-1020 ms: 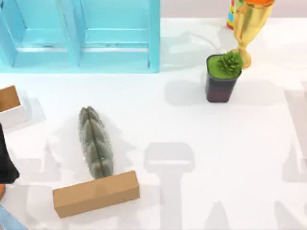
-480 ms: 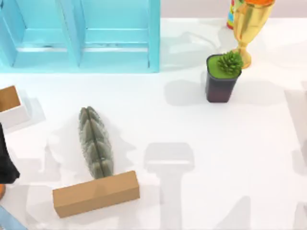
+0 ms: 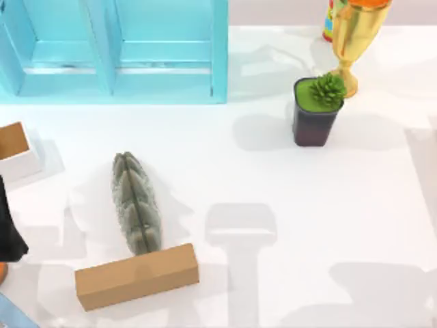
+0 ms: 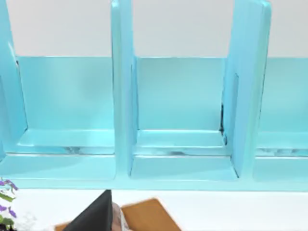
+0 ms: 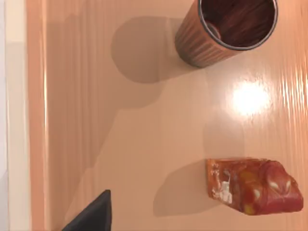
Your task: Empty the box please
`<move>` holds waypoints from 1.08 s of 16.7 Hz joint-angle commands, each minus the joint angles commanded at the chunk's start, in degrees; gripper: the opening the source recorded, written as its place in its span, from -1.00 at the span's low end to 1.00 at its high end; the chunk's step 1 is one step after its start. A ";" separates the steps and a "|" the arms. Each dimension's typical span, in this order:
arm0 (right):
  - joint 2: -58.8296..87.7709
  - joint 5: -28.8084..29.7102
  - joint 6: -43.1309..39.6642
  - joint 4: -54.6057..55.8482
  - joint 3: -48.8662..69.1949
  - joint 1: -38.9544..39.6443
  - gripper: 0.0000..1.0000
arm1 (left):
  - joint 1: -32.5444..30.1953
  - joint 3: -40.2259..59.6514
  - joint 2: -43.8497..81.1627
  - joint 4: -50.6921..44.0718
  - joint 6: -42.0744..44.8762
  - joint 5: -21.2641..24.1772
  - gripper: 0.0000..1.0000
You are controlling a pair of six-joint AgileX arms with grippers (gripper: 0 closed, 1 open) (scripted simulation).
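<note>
We take the step in hand to be the reach into the box [image 5: 36, 96], which the right wrist view looks straight down into. It holds two things, a cup [image 5: 226, 29] standing upright and a red bag [image 5: 255, 188] lying flat on the floor. Both are well apart from each other and below the right gripper [image 5: 91, 216]. We would go for the bag first, since it lies nearer the jaws than the cup. That means centring the jaws over its middle and turning them to close across its narrow side. They should come down until just short of the floor, because a soft bag will likely slip out of a high pinch. We would lift straight up until it is above the wall before carrying it out to the table [image 3: 307, 205]. The cup we would leave for after, and we would take it by the rim or across its body without tipping it. The right arm hangs over the box with its wrist pointing down, and a dark tip of the jaws shows at the view's edge. We cannot tell how far the jaws are open, and we see nothing in them. The left gripper [image 4: 94, 216] is parked low over the table facing the blue shelf [image 4: 120, 96]. Its opening we cannot tell either.
</note>
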 joint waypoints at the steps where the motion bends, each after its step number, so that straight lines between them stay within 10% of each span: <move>1: 5.02 -0.01 -1.58 -3.47 3.77 -1.58 1.00 | 0.00 0.00 0.00 0.00 0.00 0.00 1.00; 18: 30.65 -0.18 -9.61 -17.87 19.92 -9.35 1.00 | 0.00 0.00 0.00 0.00 0.00 0.00 1.00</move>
